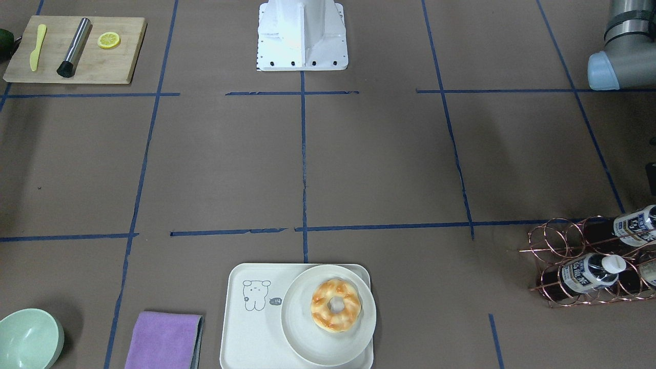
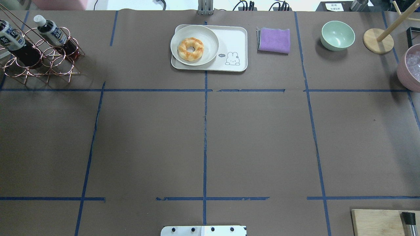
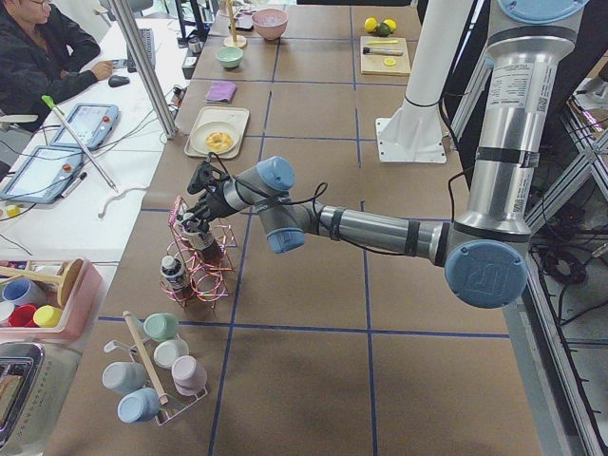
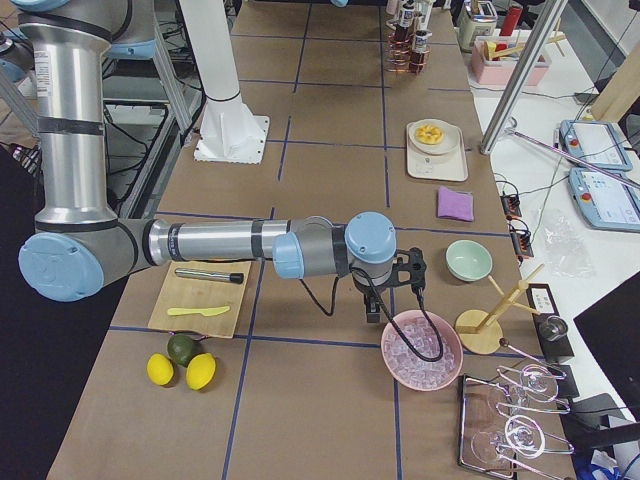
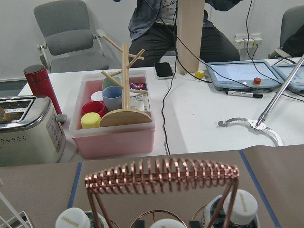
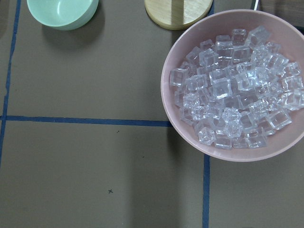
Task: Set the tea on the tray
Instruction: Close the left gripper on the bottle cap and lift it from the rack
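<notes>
The tea (image 1: 589, 273) sits in a copper rack (image 1: 556, 238) at the table's (image 2: 256, 137) far corner on the robot's left. The left claw (image 3: 198, 220) hangs over it, and I cannot tell its grip. The tray (image 1: 246, 333) lies at the middle of the far edge. The right claw (image 4: 380, 308), open and empty, hangs beside a bowl of ice (image 6: 237, 80). The table is covered in brown paper with blue tape.

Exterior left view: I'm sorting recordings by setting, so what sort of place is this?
Most likely a robotics lab staged as a drinks counter: a paper-covered table gridded with blue tape, the robot's left arm reaching over it, and teach pendants on the side desk beside a seated person.
</notes>
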